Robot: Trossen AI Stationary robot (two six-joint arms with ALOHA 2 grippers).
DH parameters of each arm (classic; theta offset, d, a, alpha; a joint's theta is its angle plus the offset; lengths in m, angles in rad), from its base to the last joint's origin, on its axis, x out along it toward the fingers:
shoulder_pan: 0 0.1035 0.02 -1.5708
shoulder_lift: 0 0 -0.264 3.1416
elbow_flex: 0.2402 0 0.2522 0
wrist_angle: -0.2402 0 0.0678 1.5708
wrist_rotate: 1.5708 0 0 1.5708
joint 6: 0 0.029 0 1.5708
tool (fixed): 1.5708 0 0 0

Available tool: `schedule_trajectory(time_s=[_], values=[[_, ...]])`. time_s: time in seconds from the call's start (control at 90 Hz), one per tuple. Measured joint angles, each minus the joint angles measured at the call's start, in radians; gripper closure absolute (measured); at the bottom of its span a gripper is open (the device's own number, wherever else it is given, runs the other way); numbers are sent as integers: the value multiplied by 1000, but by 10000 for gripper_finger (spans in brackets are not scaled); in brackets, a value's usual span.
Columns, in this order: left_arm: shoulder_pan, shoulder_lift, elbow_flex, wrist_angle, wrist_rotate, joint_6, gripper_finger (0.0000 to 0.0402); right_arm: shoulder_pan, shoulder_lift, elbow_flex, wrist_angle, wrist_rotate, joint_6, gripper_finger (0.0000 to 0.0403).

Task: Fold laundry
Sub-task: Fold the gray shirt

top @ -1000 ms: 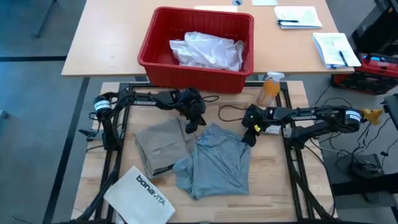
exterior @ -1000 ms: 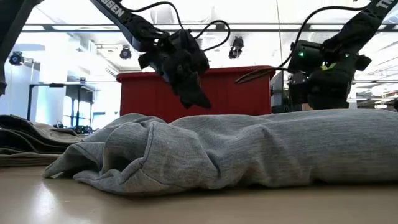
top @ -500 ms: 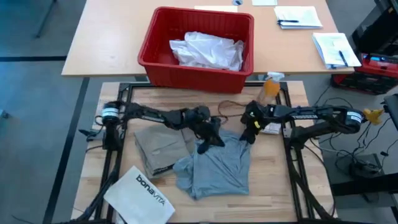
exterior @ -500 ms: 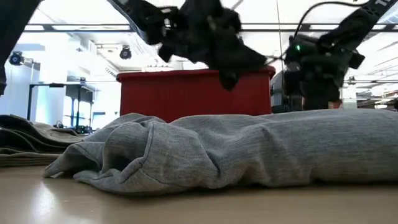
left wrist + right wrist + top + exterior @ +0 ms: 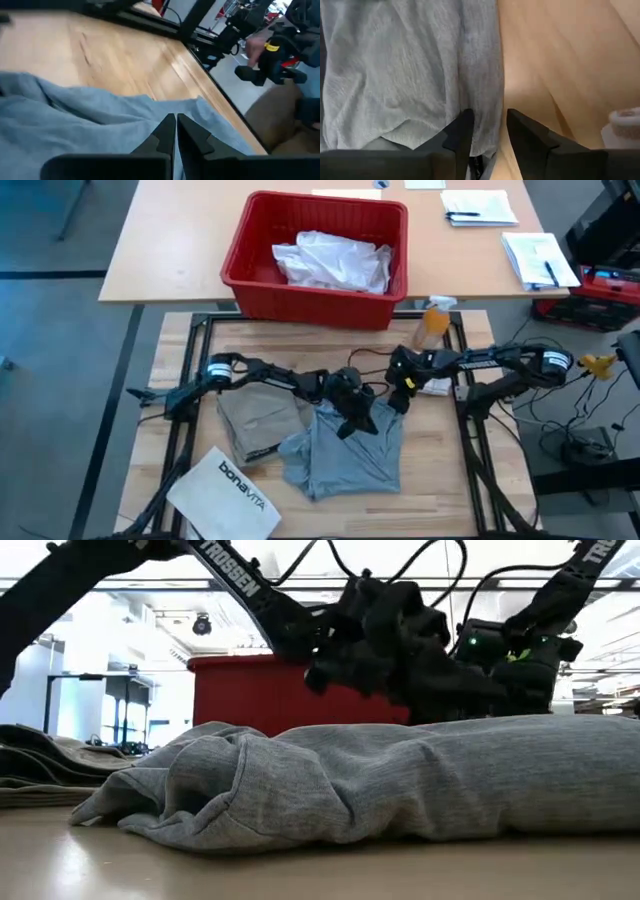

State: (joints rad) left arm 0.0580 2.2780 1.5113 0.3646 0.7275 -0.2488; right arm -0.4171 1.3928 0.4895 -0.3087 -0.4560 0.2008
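Both grippers sit at the grey T-shirt's [image 5: 345, 445] far edge mid-table, my left gripper [image 5: 352, 423] closed over its middle, my right gripper [image 5: 400, 397] parted astride its corner.

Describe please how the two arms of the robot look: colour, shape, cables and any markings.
Both arms are dark, slim jointed tubes with a pale band near the base. The left arm carries white "TROSSEN" lettering, and loose black cables loop above it. The right arm shows a small green light and yellow marks near its tool, which has two flat dark fingers.
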Motion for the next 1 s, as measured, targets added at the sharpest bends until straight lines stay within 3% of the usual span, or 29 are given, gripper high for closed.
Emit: schedule_trajectory(time_s=[0.178, 0.356, 1.0], values=[[0, 5, -17, -17, -14, -19, 402, 2, 4, 13, 1, 11, -44, 327], [5, 5, -58, -23, -47, -50, 402, 3, -3, 34, -8, 36, -83, 395], [4, -9, -89, -61, -64, -14, 402, -59, -31, 190, -87, 189, -271, 403]])
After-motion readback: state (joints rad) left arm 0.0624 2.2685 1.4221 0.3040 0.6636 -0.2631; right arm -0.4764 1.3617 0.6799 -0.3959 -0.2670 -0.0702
